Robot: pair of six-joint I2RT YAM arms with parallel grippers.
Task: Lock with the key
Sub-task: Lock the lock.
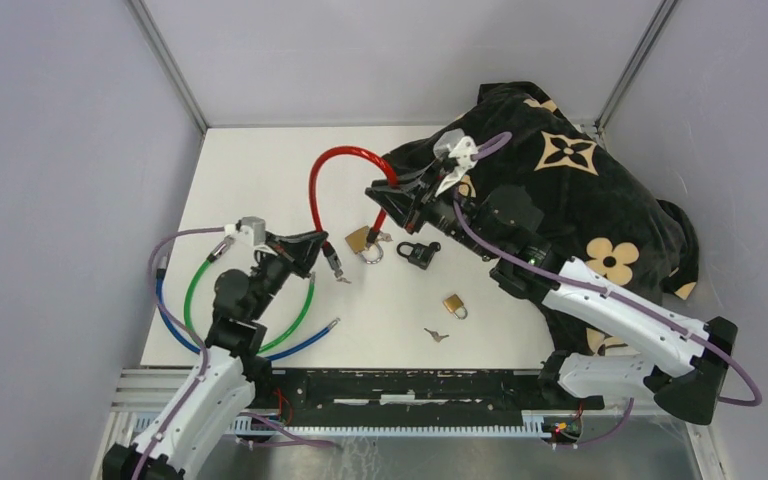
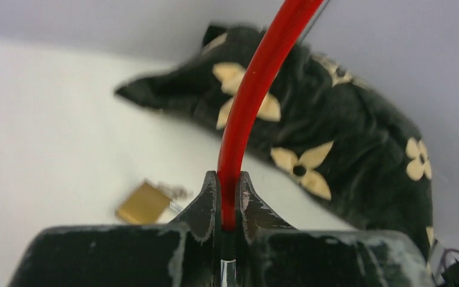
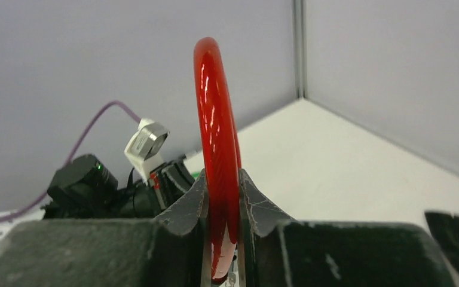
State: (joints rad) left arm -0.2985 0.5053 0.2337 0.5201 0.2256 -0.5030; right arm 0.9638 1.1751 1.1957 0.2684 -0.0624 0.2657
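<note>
My left gripper (image 1: 312,247) and right gripper (image 1: 384,200) are both closed on the red cable (image 1: 317,175), which arches toward the table's (image 1: 260,170) far edge, and the brass padlock (image 1: 358,239) lies between its ends, nearer my right one.

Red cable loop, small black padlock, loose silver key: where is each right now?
Red cable loop (image 1: 313,198): top view, left side of its arc.
Small black padlock (image 1: 420,254): top view, on its body.
Loose silver key (image 1: 436,335): top view, on its middle.

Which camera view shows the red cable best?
The top external view: the red cable arcs whole from the left gripper to the right gripper. Each wrist view shows only the stretch gripped there.
</note>
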